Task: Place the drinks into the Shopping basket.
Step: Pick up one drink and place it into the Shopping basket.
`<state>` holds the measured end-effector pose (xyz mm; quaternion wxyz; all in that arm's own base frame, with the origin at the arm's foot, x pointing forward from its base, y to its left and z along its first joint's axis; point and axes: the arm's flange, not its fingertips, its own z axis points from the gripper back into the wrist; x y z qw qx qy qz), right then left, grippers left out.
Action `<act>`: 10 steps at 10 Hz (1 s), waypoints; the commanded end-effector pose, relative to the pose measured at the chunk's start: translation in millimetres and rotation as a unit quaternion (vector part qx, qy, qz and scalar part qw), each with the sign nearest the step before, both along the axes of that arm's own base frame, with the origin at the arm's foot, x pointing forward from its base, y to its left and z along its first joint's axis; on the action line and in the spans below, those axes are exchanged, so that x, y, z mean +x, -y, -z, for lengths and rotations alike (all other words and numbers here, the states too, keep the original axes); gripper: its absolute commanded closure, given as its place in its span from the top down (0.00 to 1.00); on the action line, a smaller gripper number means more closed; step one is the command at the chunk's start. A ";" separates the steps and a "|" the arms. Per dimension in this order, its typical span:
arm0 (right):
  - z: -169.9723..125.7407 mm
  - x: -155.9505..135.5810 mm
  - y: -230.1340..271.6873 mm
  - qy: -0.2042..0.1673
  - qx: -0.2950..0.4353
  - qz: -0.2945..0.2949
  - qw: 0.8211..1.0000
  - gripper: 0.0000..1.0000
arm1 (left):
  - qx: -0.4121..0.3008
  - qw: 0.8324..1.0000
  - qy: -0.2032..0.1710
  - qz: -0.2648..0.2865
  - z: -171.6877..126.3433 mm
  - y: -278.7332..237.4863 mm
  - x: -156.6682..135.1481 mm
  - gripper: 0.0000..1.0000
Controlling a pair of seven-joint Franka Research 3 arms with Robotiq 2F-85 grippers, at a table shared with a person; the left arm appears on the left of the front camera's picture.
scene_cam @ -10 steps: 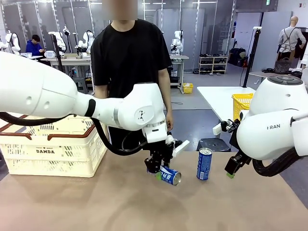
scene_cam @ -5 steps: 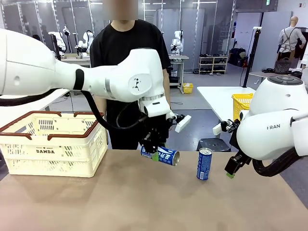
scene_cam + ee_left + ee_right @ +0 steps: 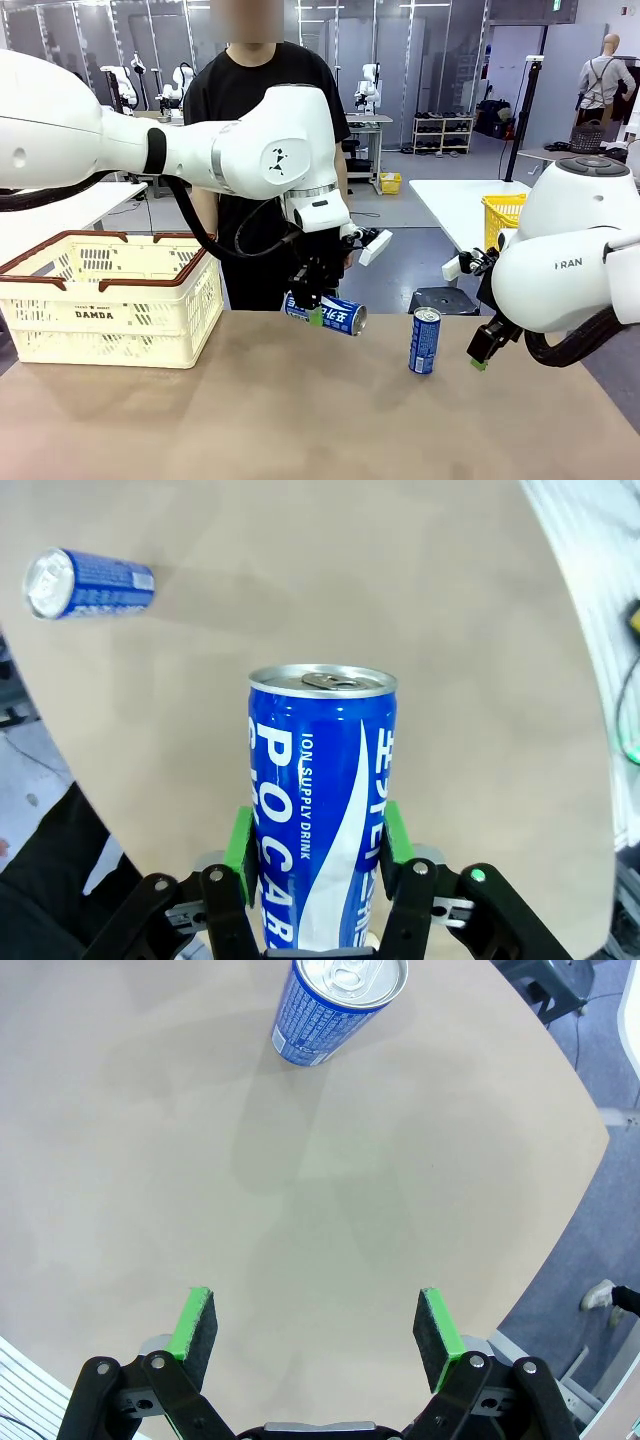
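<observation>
My left gripper [image 3: 312, 305] is shut on a blue can with white lettering [image 3: 332, 314], holding it tilted in the air above the table's middle. The left wrist view shows that can [image 3: 320, 810] clamped between the green pads [image 3: 240, 842]. A second blue can [image 3: 424, 341] stands upright on the table to the right, and it lies at the upper left of the left wrist view [image 3: 85, 582]. My right gripper [image 3: 484, 352] hangs open just right of that can, whose silver top [image 3: 340, 1000] sits beyond the spread fingers [image 3: 196, 1325]. The cream Shopping basket [image 3: 110, 300] with its brown-red rim stands at the table's left.
A person in a black shirt [image 3: 265, 110] stands at the far side behind the held can. A yellow mesh basket [image 3: 500, 215] rests on a white table behind the right arm. The tan tabletop [image 3: 250, 420] in front is bare.
My left arm has lifted the blue can off the table surface and carried it up and slightly left toward the basket. The right arm and the standing can have not moved.
</observation>
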<state>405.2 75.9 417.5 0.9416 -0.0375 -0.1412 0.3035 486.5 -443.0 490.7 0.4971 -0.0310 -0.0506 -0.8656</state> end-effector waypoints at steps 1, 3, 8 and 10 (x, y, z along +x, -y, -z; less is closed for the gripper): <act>0.8 -0.9 1.0 -0.001 0.000 0.002 1.000 0.99 | -0.004 1.000 -0.005 0.003 -0.4 0.9 -1.0 0.03; 0.8 -0.9 1.0 -0.001 0.000 0.002 1.000 0.99 | 0.001 1.000 -0.002 0.000 2.7 0.4 0.4 0.57; 0.8 -0.9 1.0 -0.001 0.000 0.002 1.000 0.99 | -0.003 0.996 0.045 -0.078 -33.6 -66.2 44.5 0.57; 0.8 -0.9 1.0 -0.001 0.000 0.002 1.000 0.99 | -0.040 0.991 0.042 -0.123 -54.4 -116.6 76.8 0.57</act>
